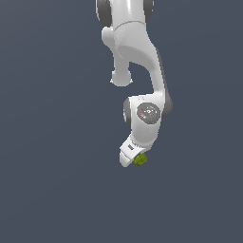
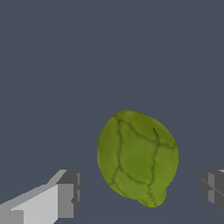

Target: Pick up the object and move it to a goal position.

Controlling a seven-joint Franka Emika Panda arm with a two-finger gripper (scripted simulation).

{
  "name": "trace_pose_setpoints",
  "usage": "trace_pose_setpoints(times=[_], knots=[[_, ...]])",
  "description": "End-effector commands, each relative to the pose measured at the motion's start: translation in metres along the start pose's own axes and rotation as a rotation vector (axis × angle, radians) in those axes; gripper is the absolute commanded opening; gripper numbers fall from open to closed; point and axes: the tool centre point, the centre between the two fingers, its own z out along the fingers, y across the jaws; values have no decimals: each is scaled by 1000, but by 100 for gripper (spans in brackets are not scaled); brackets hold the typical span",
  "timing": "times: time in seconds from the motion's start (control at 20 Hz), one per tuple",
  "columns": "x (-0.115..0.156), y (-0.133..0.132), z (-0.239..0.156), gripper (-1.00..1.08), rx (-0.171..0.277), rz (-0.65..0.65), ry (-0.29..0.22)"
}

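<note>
Fingers [image 2: 65, 192] stood wide apart, gripping nothing, with the object [image 2: 138, 157] between them, nearer the other pad. In the exterior view it [image 1: 140, 160] sat at the gripper's [image 1: 130, 156] three o'clock. Closing off-centre might have nudged the rounded lump sideways.

Object [image 2: 137, 156] between claw [image 2: 140, 192] fingers [image 2: 65, 199]
</note>
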Motion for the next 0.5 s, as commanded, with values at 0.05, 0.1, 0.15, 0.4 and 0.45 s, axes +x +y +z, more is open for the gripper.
trace_pose_setpoints(times=[0.05, 0.1, 0.15, 0.4, 0.45], knots=[[-1, 0, 17, 100, 0, -2, 0], [-1, 0, 20, 100, 0, -2, 0], [0, 0, 22, 100, 0, -2, 0], [1, 0, 23, -100, 0, -2, 0], [1, 0, 23, -100, 0, -2, 0]])
